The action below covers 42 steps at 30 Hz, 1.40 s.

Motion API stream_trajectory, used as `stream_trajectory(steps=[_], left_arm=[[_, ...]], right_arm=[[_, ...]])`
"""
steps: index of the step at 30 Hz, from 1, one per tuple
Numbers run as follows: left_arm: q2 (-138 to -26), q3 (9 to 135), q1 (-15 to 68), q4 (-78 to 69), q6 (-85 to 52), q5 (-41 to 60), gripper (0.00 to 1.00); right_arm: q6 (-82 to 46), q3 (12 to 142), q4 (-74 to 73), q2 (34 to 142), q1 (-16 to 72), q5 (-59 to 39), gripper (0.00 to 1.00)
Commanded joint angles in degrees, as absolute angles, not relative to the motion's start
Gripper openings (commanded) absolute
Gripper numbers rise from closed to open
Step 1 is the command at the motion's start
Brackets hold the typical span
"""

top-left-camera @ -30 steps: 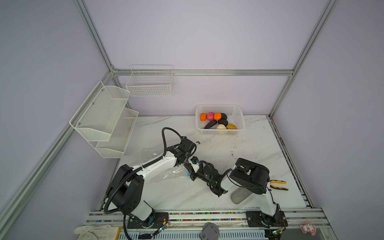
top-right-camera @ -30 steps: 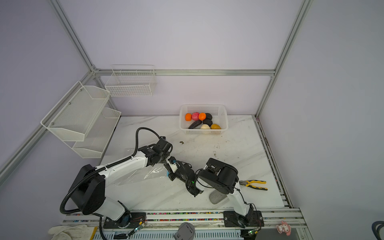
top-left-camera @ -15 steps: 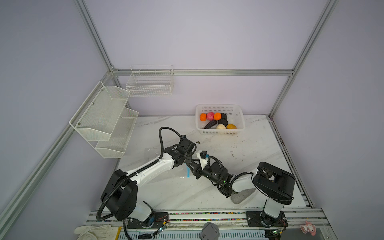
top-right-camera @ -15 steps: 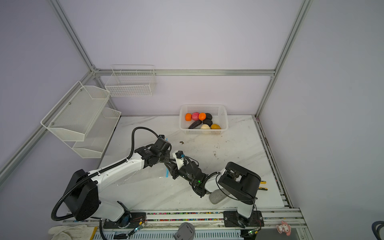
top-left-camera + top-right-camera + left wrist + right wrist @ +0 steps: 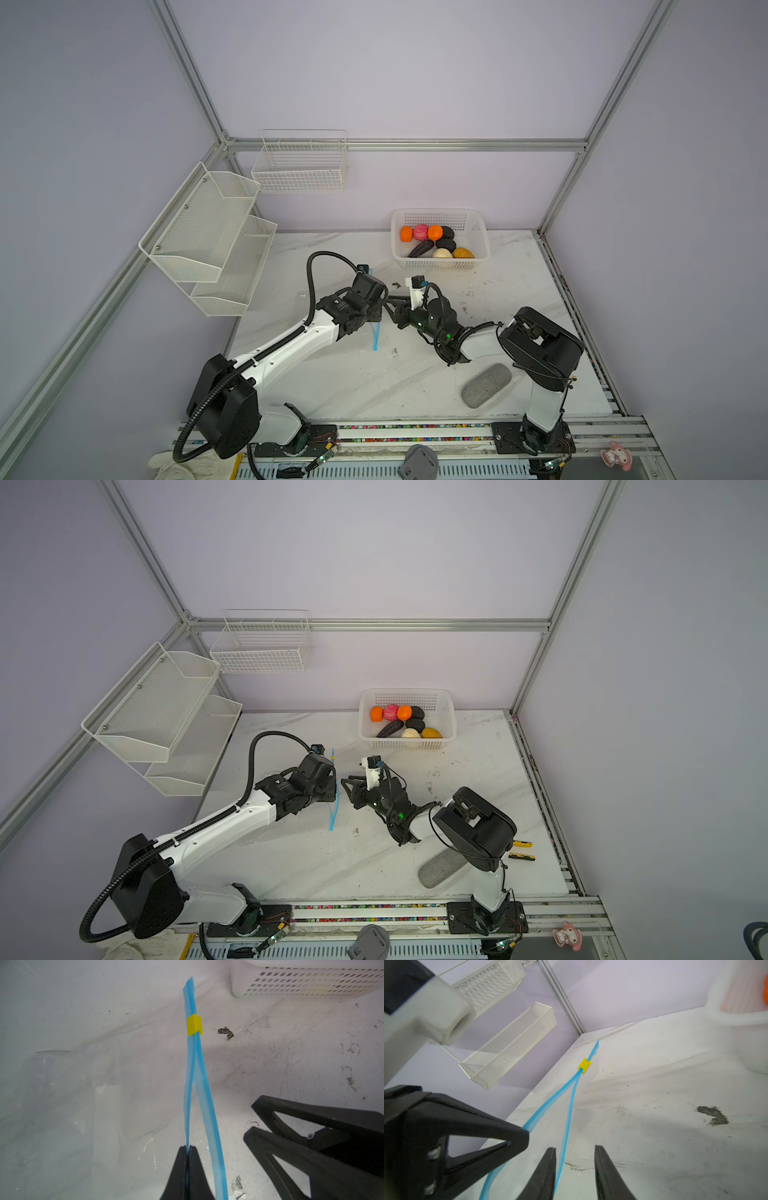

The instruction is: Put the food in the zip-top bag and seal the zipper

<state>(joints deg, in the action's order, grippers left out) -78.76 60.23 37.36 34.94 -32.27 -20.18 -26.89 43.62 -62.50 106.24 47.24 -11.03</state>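
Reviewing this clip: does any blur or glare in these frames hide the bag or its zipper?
Left wrist view: zipper sharp, small glare spots on the clear zip-top bag. Right wrist view: white basket out of focus at the frame's edge, yellow tab crisp. Both top views: even soft light, sharp, but the bag barely shows against the pale table.

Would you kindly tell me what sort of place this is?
Probably a robotics lab test cell, not a kitchen: a left arm and right arm mounted on a rail, aluminium bars framing bare walls, and toy food staged in a white basket.
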Motion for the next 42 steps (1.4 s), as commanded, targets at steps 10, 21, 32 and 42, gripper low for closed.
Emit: stream_trajectory(steps=[10, 21, 32, 42], left_arm=[[-76.6, 63.0, 37.4, 33.6, -31.8, -18.9, 0.04], [-75.7, 62.4, 37.4, 33.6, -32.4, -18.8, 0.0], [-76.3, 62.6, 37.4, 33.6, -32.2, -18.9, 0.0], [-75.2, 62.0, 36.9, 34.6, -32.9, -20.8, 0.0]], right_arm=[[-29.6, 52.0, -56.8, 109.2, 46.1, -17.6, 0.33], [-29.1, 56.3, -54.5, 113.0, 44.1, -19.6, 0.21], [-29.6, 58.4, -55.1, 114.2, 43.6, -22.4, 0.05], [-30.8, 58.6, -54.5, 115.4, 42.6, -23.3, 0.0]])
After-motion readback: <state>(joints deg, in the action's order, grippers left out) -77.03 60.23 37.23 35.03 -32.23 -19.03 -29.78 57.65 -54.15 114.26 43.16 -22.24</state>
